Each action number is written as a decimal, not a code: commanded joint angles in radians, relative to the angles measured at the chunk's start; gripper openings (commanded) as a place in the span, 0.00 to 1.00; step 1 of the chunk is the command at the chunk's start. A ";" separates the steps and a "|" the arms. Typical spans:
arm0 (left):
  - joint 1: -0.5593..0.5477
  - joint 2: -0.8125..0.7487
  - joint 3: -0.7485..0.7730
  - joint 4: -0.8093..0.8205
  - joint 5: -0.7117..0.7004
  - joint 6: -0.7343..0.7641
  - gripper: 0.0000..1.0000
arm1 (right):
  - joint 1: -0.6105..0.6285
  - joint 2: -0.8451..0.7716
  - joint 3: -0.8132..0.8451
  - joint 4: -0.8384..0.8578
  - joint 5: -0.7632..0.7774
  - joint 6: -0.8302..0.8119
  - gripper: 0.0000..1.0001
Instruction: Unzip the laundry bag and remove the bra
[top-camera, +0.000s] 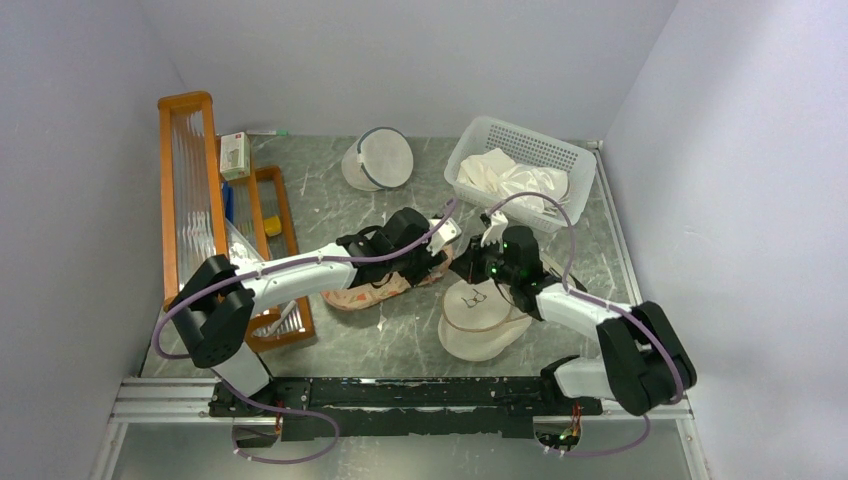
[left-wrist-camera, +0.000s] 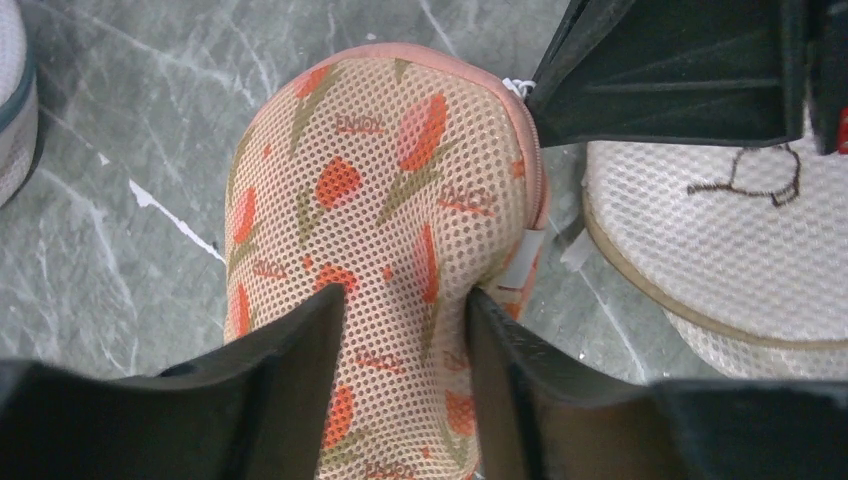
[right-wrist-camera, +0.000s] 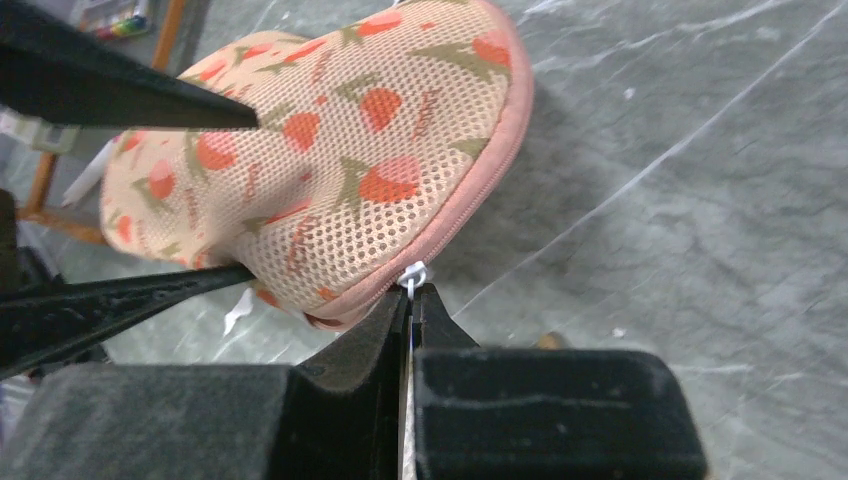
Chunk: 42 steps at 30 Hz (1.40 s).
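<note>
A peach mesh, two-lobed laundry bag (top-camera: 368, 294) with a red-orange carrot print and pink trim lay flat on the grey marbled bench (top-camera: 400, 345). It sat just left of a round cream pouch (top-camera: 485, 318) bearing a black bra icon. Its long axis ran away from that pouch.

The right end effector (right-wrist-camera: 412, 296) stood between pouch and bag, nearer the zipper. Its fingers were pressed together on the small white zipper pull (right-wrist-camera: 412, 272) at the bag's pouch-side tip. The pink zipper seam curved away from it around the lobe, so a pull would likely have to follow that curve.

The left end effector (left-wrist-camera: 405, 300) straddled the bag's narrow waist, its fingers open.

No deep red bra showed; it was probably inside. The left arm covered much of the bag from above, and how far the zipper stood open could not be told.
</note>
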 joint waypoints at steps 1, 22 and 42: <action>-0.005 -0.051 0.020 -0.014 0.146 -0.015 0.74 | 0.026 -0.099 -0.064 0.027 -0.052 0.073 0.00; -0.084 -0.067 0.008 -0.005 0.220 -0.016 0.71 | 0.112 -0.242 -0.122 -0.005 -0.024 0.155 0.00; -0.124 -0.056 0.000 -0.007 0.079 0.016 0.07 | 0.070 -0.202 -0.080 -0.064 0.139 0.132 0.00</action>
